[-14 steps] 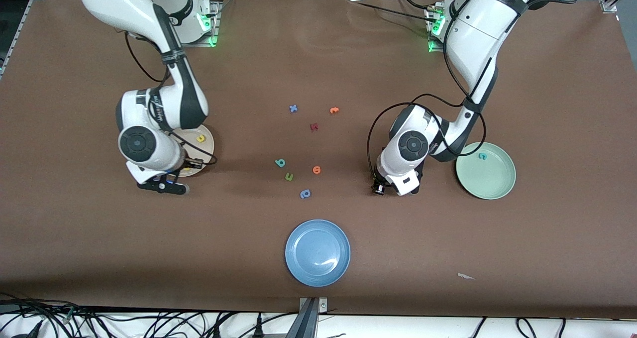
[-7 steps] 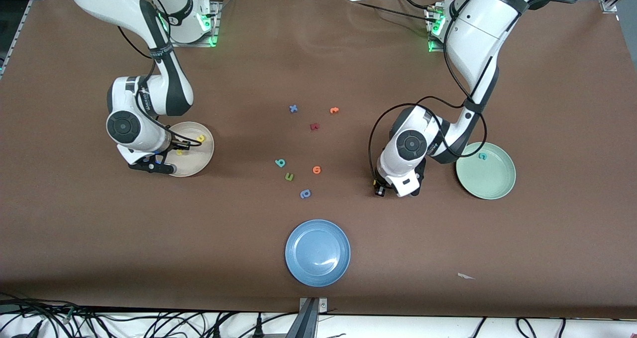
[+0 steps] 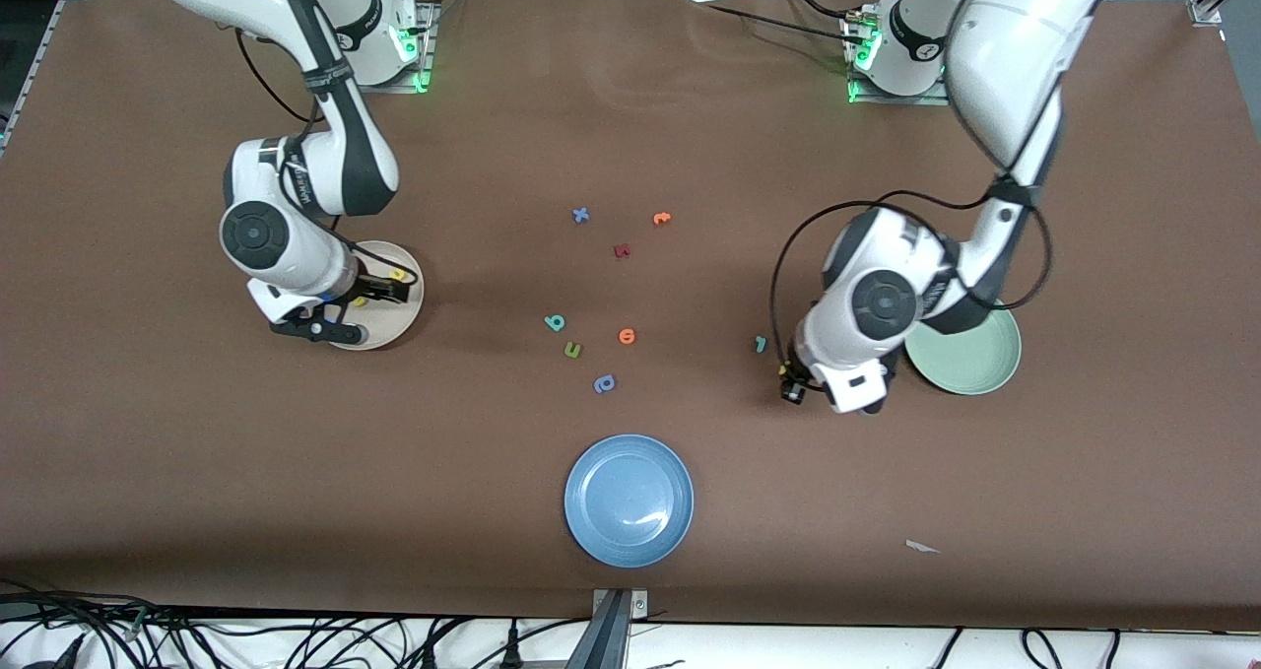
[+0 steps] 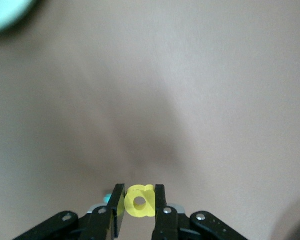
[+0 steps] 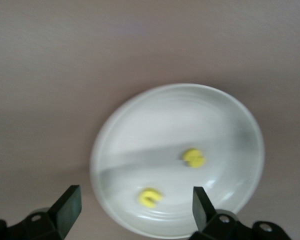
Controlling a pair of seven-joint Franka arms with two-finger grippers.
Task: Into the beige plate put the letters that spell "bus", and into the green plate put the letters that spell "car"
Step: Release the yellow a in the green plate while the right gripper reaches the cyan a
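Note:
My left gripper [image 4: 140, 201] is shut on the yellow "a" [image 4: 140, 202] and hangs over bare table beside the green plate [image 3: 975, 366], whose rim [image 4: 4, 11] shows in the left wrist view. The left arm covers part of that plate. A thin teal "r" [image 3: 760, 344] lies on the table next to the left hand. My right gripper [image 5: 135, 202] stands open over the beige plate [image 5: 140, 125], which holds two yellow letters [image 5: 194, 157] [image 5: 150, 198]. The teal "b" [image 3: 555, 323] lies mid-table.
Around the "b" lie a green letter [image 3: 572, 351], an orange one [image 3: 627, 335] and a periwinkle one [image 3: 604, 383]. Farther from the camera are a blue "x" [image 3: 581, 215], an orange letter [image 3: 661, 218] and a dark red one [image 3: 622, 250]. The blue plate [image 3: 629, 500] is nearest the camera.
The right gripper opened and left a yellow letter in the beige plate. The left gripper closed on the yellow "a" and moved toward the green plate, uncovering the teal "r".

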